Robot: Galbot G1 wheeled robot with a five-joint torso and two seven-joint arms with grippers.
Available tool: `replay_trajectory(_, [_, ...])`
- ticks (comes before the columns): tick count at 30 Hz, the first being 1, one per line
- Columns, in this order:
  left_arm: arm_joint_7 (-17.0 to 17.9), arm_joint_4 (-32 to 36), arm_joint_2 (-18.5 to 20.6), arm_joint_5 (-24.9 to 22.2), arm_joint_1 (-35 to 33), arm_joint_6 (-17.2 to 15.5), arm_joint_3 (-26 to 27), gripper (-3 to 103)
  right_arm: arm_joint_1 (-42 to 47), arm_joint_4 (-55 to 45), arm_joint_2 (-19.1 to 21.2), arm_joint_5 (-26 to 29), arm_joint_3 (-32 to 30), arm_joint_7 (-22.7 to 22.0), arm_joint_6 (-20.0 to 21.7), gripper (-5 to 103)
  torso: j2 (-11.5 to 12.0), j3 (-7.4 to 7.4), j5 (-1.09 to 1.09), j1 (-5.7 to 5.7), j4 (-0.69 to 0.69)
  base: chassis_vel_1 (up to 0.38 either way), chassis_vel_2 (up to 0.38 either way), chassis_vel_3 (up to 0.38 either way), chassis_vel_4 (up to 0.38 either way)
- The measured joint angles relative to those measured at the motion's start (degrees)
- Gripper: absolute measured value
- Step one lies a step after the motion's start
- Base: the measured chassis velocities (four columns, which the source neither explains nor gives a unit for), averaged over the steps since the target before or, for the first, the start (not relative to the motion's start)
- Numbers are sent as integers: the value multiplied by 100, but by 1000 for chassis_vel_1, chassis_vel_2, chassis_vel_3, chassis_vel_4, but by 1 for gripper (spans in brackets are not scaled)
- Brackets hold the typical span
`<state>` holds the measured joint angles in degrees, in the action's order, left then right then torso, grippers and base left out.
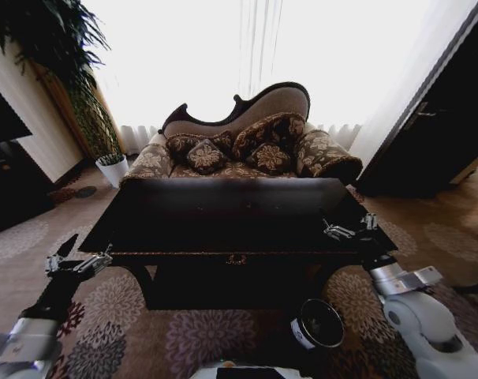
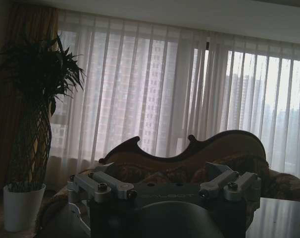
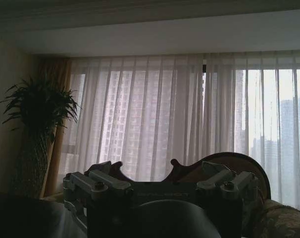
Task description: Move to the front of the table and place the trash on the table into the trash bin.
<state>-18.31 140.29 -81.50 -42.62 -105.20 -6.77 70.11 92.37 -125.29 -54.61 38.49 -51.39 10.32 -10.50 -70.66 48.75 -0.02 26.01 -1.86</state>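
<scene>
Two grippers were seen raised above table height, one at each front corner of the table (image 1: 223, 213). From the head view, the left gripper (image 1: 76, 258) was placed just off the table's front-left corner, fingers spread, nothing held. The right gripper (image 1: 351, 228) was placed over the front-right edge of the tabletop, fingers likewise spread and empty. The dark glossy tabletop was seen across the middle of that view; no trash could be made out on it, though the surface was very dark. The trash bin (image 1: 318, 323) was seen on the patterned carpet (image 1: 199, 335) below the table's front-right corner, near the right arm, with its white label facing the robot. Behind the table a sofa (image 1: 247, 142) with patterned cushions was seen, and a plant in a white pot (image 1: 112, 168) to its left. The bin and tabletop layout were given by the head view alone. In the left wrist view, the left gripper (image 2: 165, 186) was shown with parted fingers against the sofa back, the curtains (image 2: 179, 94) and the potted plant (image 2: 24, 203). In the right wrist view, the right gripper (image 3: 160, 186) was shown the same way, unclenched, with the curtains and sofa behind it.
</scene>
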Motion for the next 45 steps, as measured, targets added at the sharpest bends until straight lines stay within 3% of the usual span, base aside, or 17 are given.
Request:
replay_trajectory(15, [-39, -76, 27, 43, 26, 59, -12, 100, -17, 176, -102, 225, -178, -37, 89, 100, 1, 1, 0, 2, 0, 39, -38, -32, 47])
replay_trajectory(45, [-68, -158, -9, 172, 103, 61, -187, 100, -7, 536, -166, 350, -397, -18, 64, 100, 0, 0, 1, 0, 0, 172, -170, -170, 169])
